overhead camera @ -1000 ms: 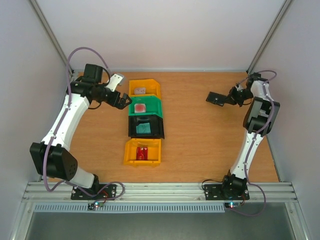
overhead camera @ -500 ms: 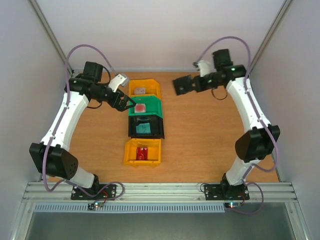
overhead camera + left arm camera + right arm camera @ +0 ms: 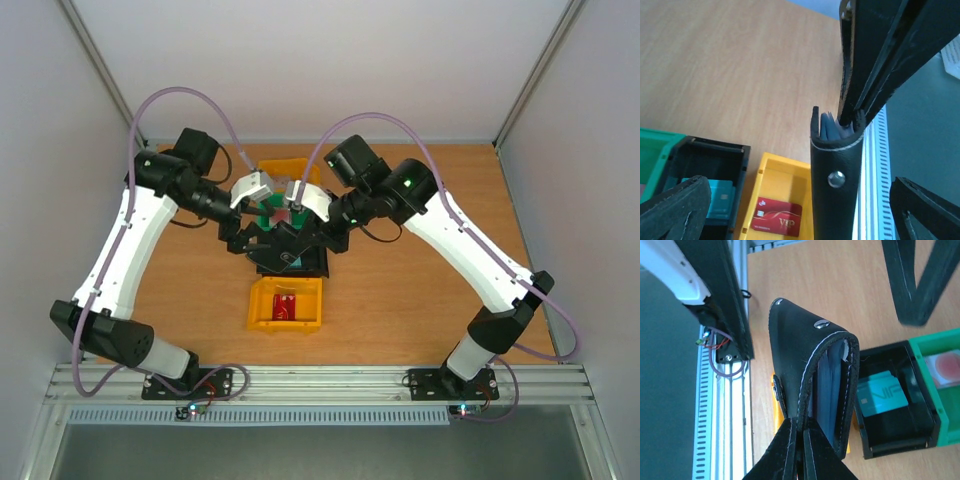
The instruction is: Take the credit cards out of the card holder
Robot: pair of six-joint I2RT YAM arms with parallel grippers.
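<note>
Top view: my left end effector (image 3: 250, 228) and right end effector (image 3: 297, 238) meet over the bins (image 3: 252, 312). Left wrist: left gapes wide, card holder (image 3: 835, 170) between its fingers, offered for emptying. Right wrist: right pinches its edge.

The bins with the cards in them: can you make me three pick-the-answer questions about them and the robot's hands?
1. Where is the teal card?
A in the black bin
B in the yellow bin
C in the left gripper
2. What colour is the bin holding the red VIP card?
A blue
B yellow
C white
3. The left gripper is:
A shut on a card
B shut on a bin
C open

Answers:
1 A, the teal card lies on the black bin's floor.
2 B, the red card lies flat inside the yellow bin.
3 C, its fingers stand far apart.
</note>
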